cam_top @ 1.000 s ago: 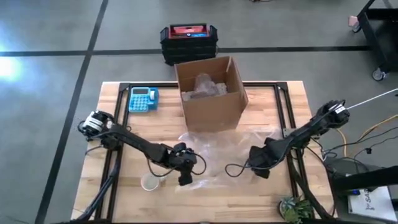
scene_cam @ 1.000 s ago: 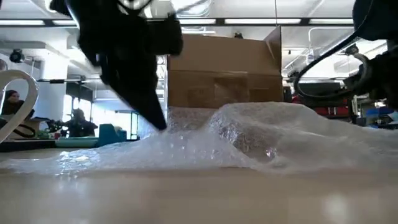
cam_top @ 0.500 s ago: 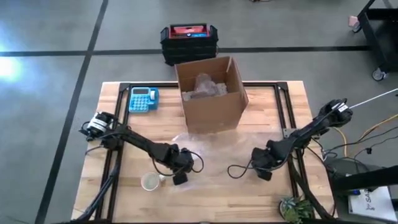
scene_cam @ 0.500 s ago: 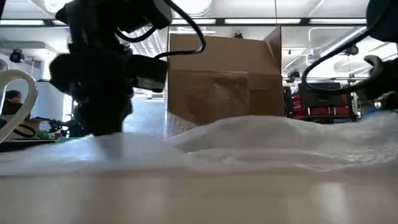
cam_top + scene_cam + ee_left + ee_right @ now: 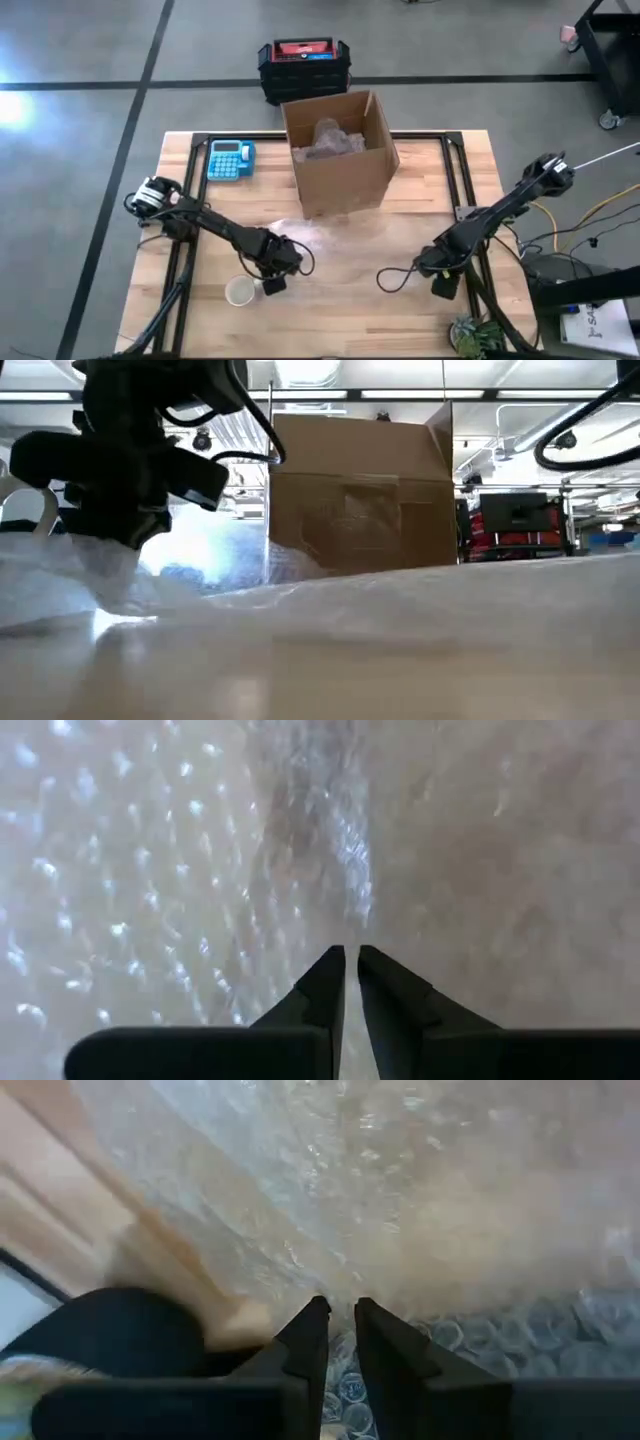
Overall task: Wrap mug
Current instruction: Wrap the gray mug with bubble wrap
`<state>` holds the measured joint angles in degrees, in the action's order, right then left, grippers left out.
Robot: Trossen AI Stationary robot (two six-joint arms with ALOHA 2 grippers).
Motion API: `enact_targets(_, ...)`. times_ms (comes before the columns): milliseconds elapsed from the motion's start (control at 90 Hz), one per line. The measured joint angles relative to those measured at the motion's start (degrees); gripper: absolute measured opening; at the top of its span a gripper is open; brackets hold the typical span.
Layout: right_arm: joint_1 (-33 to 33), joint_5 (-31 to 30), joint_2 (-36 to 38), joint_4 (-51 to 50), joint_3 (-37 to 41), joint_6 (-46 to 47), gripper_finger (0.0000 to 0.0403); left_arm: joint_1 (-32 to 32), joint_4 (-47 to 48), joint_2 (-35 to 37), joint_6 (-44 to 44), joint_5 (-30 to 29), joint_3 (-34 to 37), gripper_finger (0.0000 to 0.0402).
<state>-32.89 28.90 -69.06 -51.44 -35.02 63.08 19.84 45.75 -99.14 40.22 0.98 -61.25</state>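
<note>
Left gripper pinched on bubble wrap, just beside white mug at near-left table edge; right gripper likewise clamping the sheet's opposite edge, well apart from mug.

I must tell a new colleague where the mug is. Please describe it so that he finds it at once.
Start at the open cardboard box at the far side of the wooden table. Come toward the near edge on the left arm's side, to the left gripper. The mug stands just beside it, on bare wood. It is the only small, pale, round thing there, seen from above as an open ring.
</note>
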Motion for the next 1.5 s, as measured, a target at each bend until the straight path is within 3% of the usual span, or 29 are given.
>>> enact_targets(156,0.01,-1.67,2.64,0.94,-0.05,0.48,0.0034,-0.02,-3.00,1.23,-0.87,-0.64,-0.04,0.0020)
enact_targets(322,-0.13,-14.17,3.28,0.59,-0.05,-5.93,0.0040,-0.24,-10.02,1.41,-4.63,-1.91,-0.11,0.0020)
enact_targets(422,-0.10,-16.04,3.22,0.88,-0.05,-8.69,0.0053,-0.24,-16.38,1.43,-7.10,-2.34,-0.13,0.0020)
enact_targets(656,-0.10,-15.52,3.39,1.56,-0.08,-8.62,0.0098,-0.73,-23.74,1.00,-11.92,-2.52,-0.03,0.0020)
enact_targets(833,-0.12,-5.50,3.39,6.42,-0.12,-3.43,0.0132,-1.87,-23.00,0.58,-12.22,-4.25,0.07,0.0020)
enact_targets(922,-0.39,-4.83,3.29,10.35,-0.14,-2.61,0.0140,-2.09,-23.09,0.58,-12.41,-5.81,0.12,0.0020)
enact_targets(1156,-1.35,-15.48,-2.19,23.41,-0.16,-11.14,0.0126,-2.48,-23.14,0.58,-14.24,-8.09,1.43,0.0020)
enact_targets(1244,-1.37,-16.11,-6.26,23.92,-0.16,-13.78,0.0114,-2.49,-23.21,0.58,-13.78,-8.13,2.18,0.0020)
enact_targets(1367,-1.43,-13.42,-12.30,23.57,-0.15,-14.79,0.0098,-2.49,-22.79,0.58,-11.70,-8.06,3.83,0.0020)
enact_targets(1500,-1.60,-5.06,-15.74,24.12,-0.36,-14.42,0.0081,-2.49,-19.69,0.58,-9.12,-8.00,5.17,0.0020)
